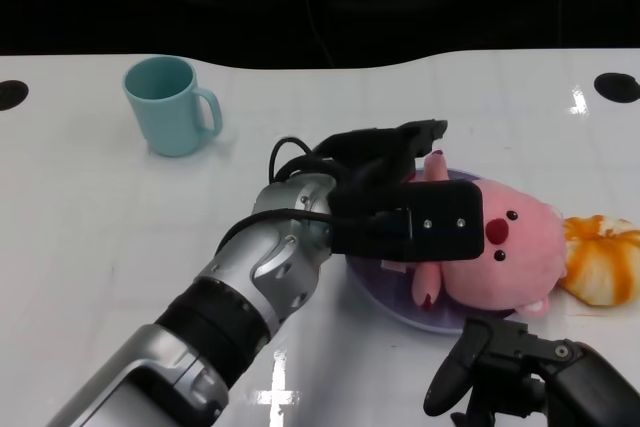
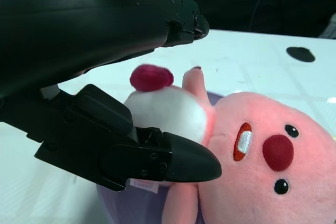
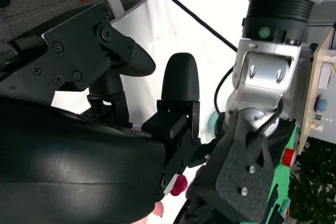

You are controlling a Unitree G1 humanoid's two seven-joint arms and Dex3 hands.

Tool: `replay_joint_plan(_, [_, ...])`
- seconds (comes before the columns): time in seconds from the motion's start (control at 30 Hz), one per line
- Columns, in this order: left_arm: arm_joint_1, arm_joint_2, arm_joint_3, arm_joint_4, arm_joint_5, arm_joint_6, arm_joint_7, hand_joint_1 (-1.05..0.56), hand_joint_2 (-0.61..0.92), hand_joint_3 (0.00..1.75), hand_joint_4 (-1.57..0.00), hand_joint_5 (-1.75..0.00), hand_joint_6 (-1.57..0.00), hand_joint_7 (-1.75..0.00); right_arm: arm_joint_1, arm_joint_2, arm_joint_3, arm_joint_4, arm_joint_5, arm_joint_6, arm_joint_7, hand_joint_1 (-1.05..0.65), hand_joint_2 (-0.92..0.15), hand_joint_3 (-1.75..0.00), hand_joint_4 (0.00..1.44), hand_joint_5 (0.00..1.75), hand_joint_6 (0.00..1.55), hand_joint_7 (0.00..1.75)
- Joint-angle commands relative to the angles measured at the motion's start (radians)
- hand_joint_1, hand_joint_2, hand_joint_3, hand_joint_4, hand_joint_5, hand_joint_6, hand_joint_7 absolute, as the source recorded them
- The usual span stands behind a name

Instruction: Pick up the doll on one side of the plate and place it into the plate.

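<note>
My left hand [image 1: 400, 182] has its fingers spread around the doll [image 1: 500, 252], which lies in the plate [image 1: 375, 282]. Placing looks done; next I'd lift clear. Right hand [image 1: 500, 367] holds nothing.

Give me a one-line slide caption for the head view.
Left hand over the pink doll lying in the purple plate; teal mug behind.
</note>
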Motion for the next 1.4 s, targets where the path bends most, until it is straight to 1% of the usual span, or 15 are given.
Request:
replay_joint_plan(0.03, [0.038,0.050,0.005,-0.102,0.009,0.001,-0.033,-0.99,0.92,0.49,0.00,0.00,0.00,0.00,0.005,-0.006,-0.017,0.007,0.013,-0.023,0.006,-0.11,-0.58,-1.07,0.63,1.63,0.58,1.34])
replay_joint_plan(0.37, [0.219,0.171,0.112,-0.430,-0.075,0.009,-0.122,-0.95,0.92,0.45,-0.06,-0.04,-0.05,-0.03,0.015,-0.016,-0.048,0.018,0.024,-0.041,0.025,-0.12,-0.59,-1.06,0.64,1.65,0.57,1.35])
replay_joint_plan(0.57, [0.366,0.213,0.225,-0.553,-0.215,-0.088,-0.110,-0.84,0.92,0.41,-0.17,-0.13,-0.15,-0.08,0.010,-0.017,-0.059,0.020,0.033,-0.037,0.033,-0.13,-0.60,-1.04,0.64,1.64,0.57,1.34])
replay_joint_plan(0.6, [0.392,0.212,0.247,-0.569,-0.245,-0.105,-0.105,-0.81,0.92,0.39,-0.19,-0.18,-0.18,-0.09,0.009,-0.017,-0.061,0.023,0.034,-0.039,0.033,-0.13,-0.60,-1.03,0.64,1.64,0.57,1.34])
replay_joint_plan(0.67, [0.434,0.210,0.280,-0.599,-0.288,-0.128,-0.102,-0.76,0.92,0.37,-0.06,-0.60,-0.25,-0.09,0.006,-0.018,-0.062,0.028,0.034,-0.044,0.035,-0.12,-0.60,-1.03,0.64,1.64,0.57,1.33])
replay_joint_plan(0.73, [0.476,0.209,0.307,-0.638,-0.318,-0.146,-0.097,-0.70,0.92,0.36,-0.04,-0.83,-0.31,-0.11,0.003,-0.020,-0.062,0.031,0.034,-0.046,0.037,-0.12,-0.61,-1.02,0.65,1.65,0.58,1.33])
replay_joint_plan(0.83, [0.539,0.218,0.345,-0.696,-0.365,-0.170,-0.103,-0.62,0.92,0.33,-0.05,-1.01,-0.37,-0.14,-0.001,-0.019,-0.061,0.035,0.034,-0.048,0.039,-0.12,-0.60,-1.02,0.65,1.65,0.58,1.34])
replay_joint_plan(1.0, [0.642,0.230,0.403,-0.755,-0.448,-0.250,-0.105,-0.53,0.92,0.27,-0.10,-1.11,-0.46,-0.20,-0.001,-0.017,-0.062,0.035,0.039,-0.045,0.041,-0.12,-0.60,-1.02,0.65,1.65,0.58,1.34])
replay_joint_plan(1.07, [0.700,0.221,0.431,-0.781,-0.509,-0.278,-0.109,-0.47,0.92,0.24,-0.16,-1.16,-0.55,-0.26,0.001,-0.019,-0.061,0.031,0.035,-0.044,0.040,-0.13,-0.61,-1.02,0.65,1.65,0.58,1.34])
replay_joint_plan(1.13, [0.762,0.198,0.453,-0.815,-0.569,-0.289,-0.100,-0.37,0.91,0.21,-0.31,-1.21,-0.68,-0.34,0.002,-0.021,-0.059,0.029,0.031,-0.045,0.040,-0.13,-0.61,-1.02,0.65,1.65,0.58,1.34])
replay_joint_plan(1.17, [0.794,0.182,0.463,-0.833,-0.601,-0.288,-0.092,-0.33,0.89,0.24,-0.39,-1.20,-0.71,-0.40,0.001,-0.021,-0.059,0.028,0.032,-0.045,0.041,-0.13,-0.60,-1.02,0.65,1.65,0.58,1.34])
replay_joint_plan(1.2, [0.813,0.172,0.470,-0.845,-0.621,-0.287,-0.087,-0.26,0.79,0.41,-0.49,-1.18,-0.74,-0.48,0.001,-0.021,-0.059,0.028,0.033,-0.046,0.042,-0.13,-0.60,-1.02,0.65,1.65,0.58,1.34])
replay_joint_plan(1.23, [0.837,0.163,0.477,-0.861,-0.639,-0.284,-0.083,-0.21,0.64,0.71,-0.57,-1.16,-0.77,-0.55,0.001,-0.021,-0.059,0.027,0.034,-0.046,0.042,-0.13,-0.60,-1.03,0.65,1.65,0.58,1.34])
replay_joint_plan(1.3, [0.892,0.139,0.489,-0.917,-0.683,-0.245,-0.070,-0.12,0.53,1.01,-0.69,-1.14,-0.82,-0.64,0.002,-0.020,-0.058,0.026,0.034,-0.045,0.043,-0.13,-0.60,-1.03,0.64,1.65,0.58,1.34])
replay_joint_plan(1.4, [0.971,0.122,0.499,-1.008,-0.709,-0.181,-0.045,-0.08,0.56,1.13,-0.78,-1.25,-0.86,-0.84,0.000,-0.022,-0.058,0.025,0.032,-0.045,0.043,-0.14,-0.60,-1.03,0.65,1.65,0.57,1.34])
